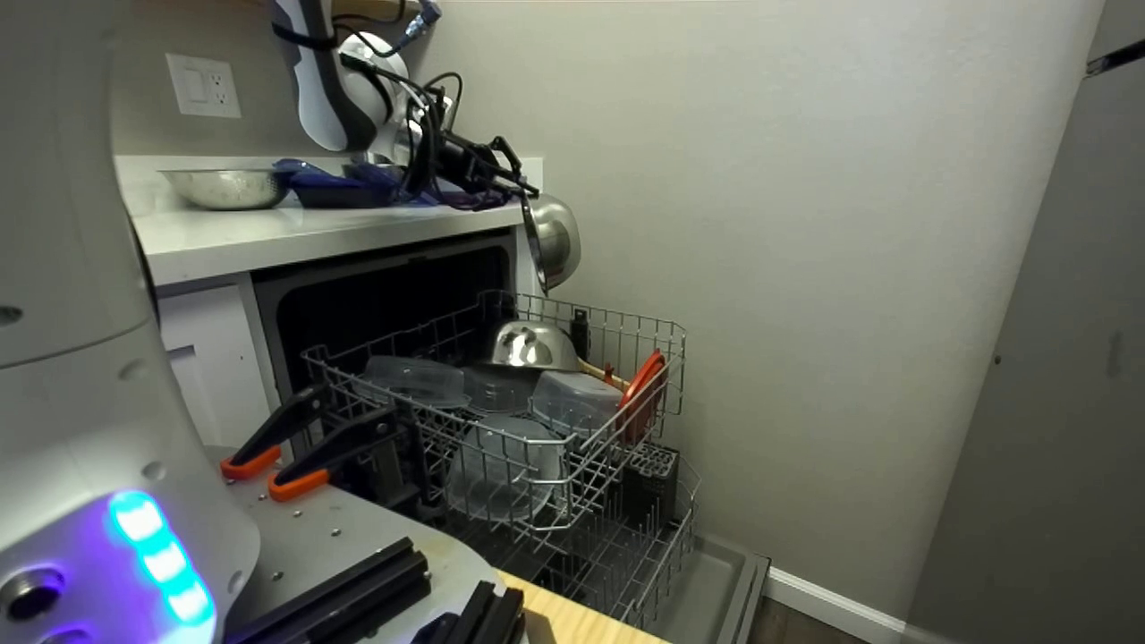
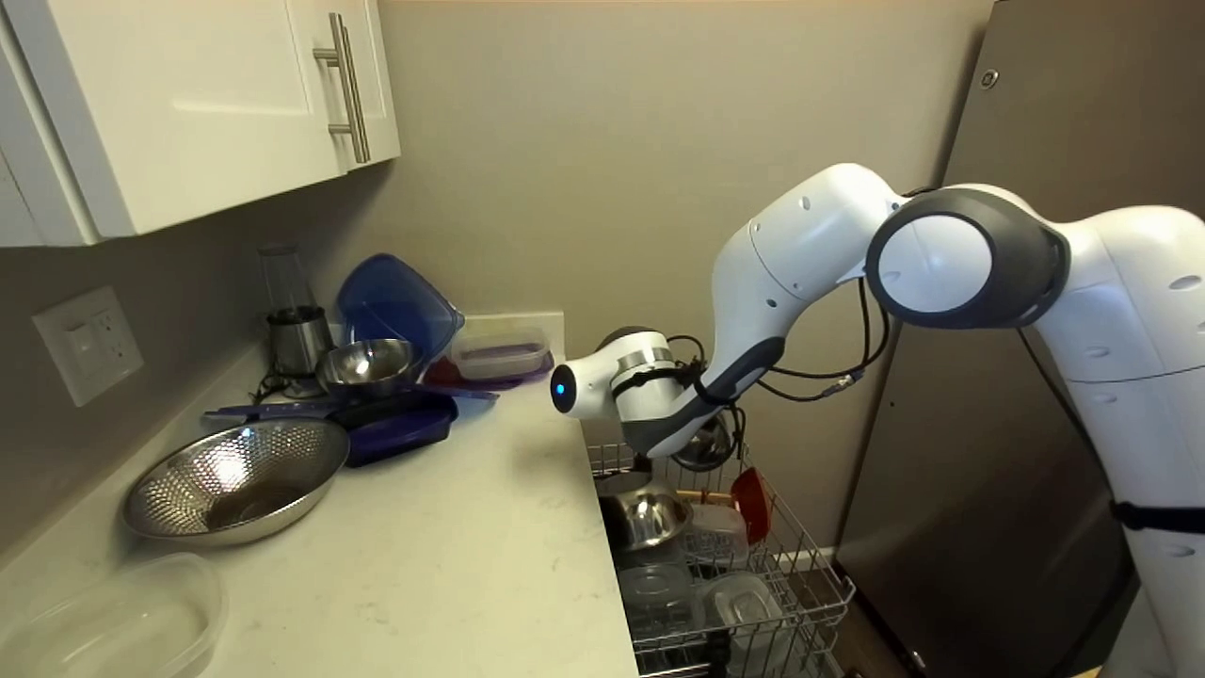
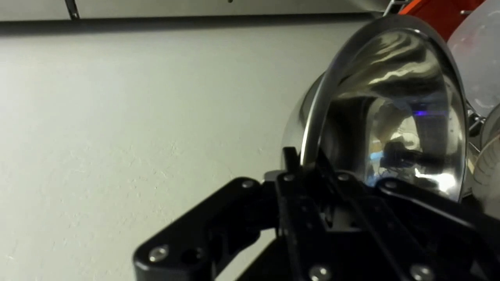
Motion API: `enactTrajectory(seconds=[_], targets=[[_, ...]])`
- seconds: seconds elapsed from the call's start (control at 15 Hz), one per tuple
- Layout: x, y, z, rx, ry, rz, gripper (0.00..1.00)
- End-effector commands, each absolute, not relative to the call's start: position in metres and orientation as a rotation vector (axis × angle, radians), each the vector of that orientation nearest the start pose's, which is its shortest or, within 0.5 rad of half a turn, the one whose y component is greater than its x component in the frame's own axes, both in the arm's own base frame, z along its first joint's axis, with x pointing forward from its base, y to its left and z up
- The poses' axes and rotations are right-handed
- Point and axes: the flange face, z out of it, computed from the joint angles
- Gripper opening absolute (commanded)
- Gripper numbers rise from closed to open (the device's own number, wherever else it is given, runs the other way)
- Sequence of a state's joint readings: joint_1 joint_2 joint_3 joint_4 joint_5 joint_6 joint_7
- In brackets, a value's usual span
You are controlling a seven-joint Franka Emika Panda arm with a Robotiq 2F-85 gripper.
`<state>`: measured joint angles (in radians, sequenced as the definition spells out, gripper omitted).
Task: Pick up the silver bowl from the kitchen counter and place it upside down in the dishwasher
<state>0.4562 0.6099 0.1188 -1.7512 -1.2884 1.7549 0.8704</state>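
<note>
Smooth silver bowls (image 1: pixel 556 240): three; wider dimpled bowl (image 2: pixel 235 485): one; clear containers (image 1: pixel 577 402): at least four; wire dish racks (image 1: pixel 565 439): two; dishwasher (image 1: pixel 394 291): one; kitchen counter (image 2: pixel 471 556): one; robot arm (image 2: pixel 819 235): one; gripper (image 3: pixel 307 160): one; blender (image 2: pixel 299 344): one; wall plate (image 2: pixel 88 346): one; orange clamp tips (image 1: pixel 300 486): two; lit blue base segments (image 1: pixel 165 563): three

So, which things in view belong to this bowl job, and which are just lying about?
Job: gripper; silver bowl it holds; kitchen counter; dishwasher.
Lying about: wide textured metal bowl; clear plastic container; blender; overturned steel bowl in dishwasher.
</note>
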Motion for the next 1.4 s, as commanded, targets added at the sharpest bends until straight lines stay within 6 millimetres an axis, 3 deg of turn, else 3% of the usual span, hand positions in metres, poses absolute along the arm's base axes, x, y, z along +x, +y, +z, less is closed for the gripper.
enactTrajectory(seconds=[0.0,0.33,0.67,1.2,1.27,1.33], targets=[[0.569,0.245,0.228,1.880,0.437,0.415,0.03],[0.555,0.223,0.220,1.749,0.606,0.446,0.03],[0.549,0.206,0.228,1.593,0.771,0.555,0.03],[0.547,0.163,0.222,1.519,1.037,0.652,0.03],[0.558,0.172,0.213,1.540,0.989,0.632,0.11],[0.557,0.167,0.212,1.537,1.002,0.633,0.11]])
